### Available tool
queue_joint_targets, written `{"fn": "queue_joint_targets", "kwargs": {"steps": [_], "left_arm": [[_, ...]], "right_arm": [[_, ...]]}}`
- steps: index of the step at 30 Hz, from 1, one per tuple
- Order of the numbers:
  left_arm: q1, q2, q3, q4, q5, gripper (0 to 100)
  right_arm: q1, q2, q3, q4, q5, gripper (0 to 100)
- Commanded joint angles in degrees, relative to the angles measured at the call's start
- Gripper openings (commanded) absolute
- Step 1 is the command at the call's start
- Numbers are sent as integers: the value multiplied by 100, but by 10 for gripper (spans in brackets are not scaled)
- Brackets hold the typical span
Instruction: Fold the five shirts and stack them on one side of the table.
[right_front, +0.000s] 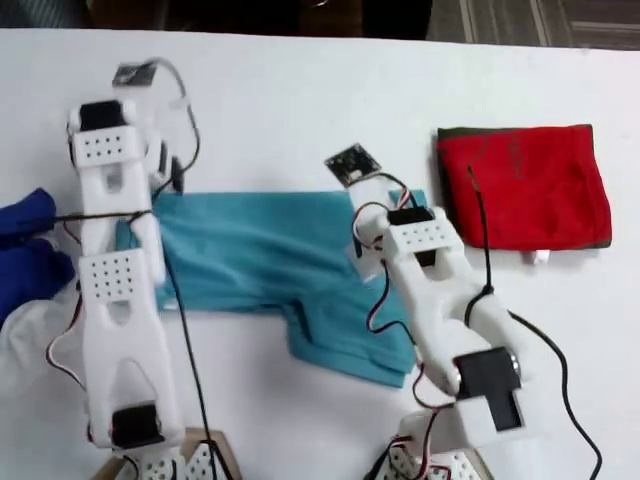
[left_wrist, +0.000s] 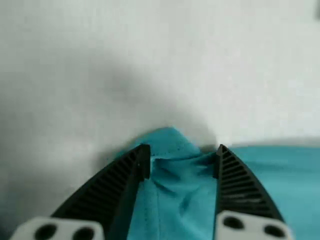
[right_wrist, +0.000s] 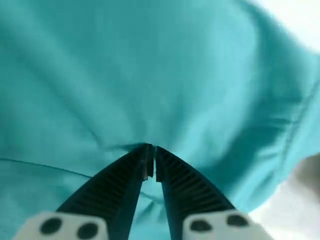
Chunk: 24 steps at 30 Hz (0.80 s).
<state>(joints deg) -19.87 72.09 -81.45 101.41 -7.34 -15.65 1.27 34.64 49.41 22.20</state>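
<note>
The teal shirt (right_front: 270, 250) is lying spread across the middle of the high view. The right gripper (right_wrist: 151, 160) is pinching its cloth, jaws clenched. The left gripper (left_wrist: 182, 160) is straddling one corner, jaws apart. The red shirt (right_front: 525, 185) is lying folded at upper right.

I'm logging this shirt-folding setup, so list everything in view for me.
teal shirt: one, teal, spread across the middle of the table, partly folded
red shirt: one, red, folded, on the table's right side
blue cloth: one, dark blue, bunched at the left edge
white cloth: one, white, at the left edge, beside the blue cloth
table: one, white
left arm: one, white, over the teal shirt's left end
right arm: one, white, over its right end
left claw: black, open around a bunched shirt corner
right claw: black, pinched shut on teal fabric
</note>
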Motion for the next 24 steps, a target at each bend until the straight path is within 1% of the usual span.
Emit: {"fn": "queue_joint_targets", "kwargs": {"steps": [1, 4, 7, 12, 14, 17, 20, 22, 24], "left_arm": [[-457, 35, -233, 9, -53, 226], [-712, 35, -233, 9, -114, 227], [-791, 35, -233, 44, -352, 226], [-791, -255, -233, 79, -334, 226], [-712, -554, -215, 88, -325, 226], [-624, -1099, -171, 105, -352, 228], [-624, -1609, -84, 123, -369, 229], [-624, -2031, 338, 123, -475, 229], [-607, -2523, 1130, 123, -536, 228]], "right_arm": [[4, 224, -53, -101, -44, 19], [4, 312, -62, -110, -44, 19], [13, 365, -167, -110, -44, 19], [13, 312, -202, -110, -44, 19], [-4, 198, -211, -110, -185, 19], [-48, -330, -176, -66, -536, 19], [-48, -1033, -123, 136, -624, 19], [-48, -1525, -105, 453, -607, 22], [-48, -1965, -105, 875, -598, 24]]}}
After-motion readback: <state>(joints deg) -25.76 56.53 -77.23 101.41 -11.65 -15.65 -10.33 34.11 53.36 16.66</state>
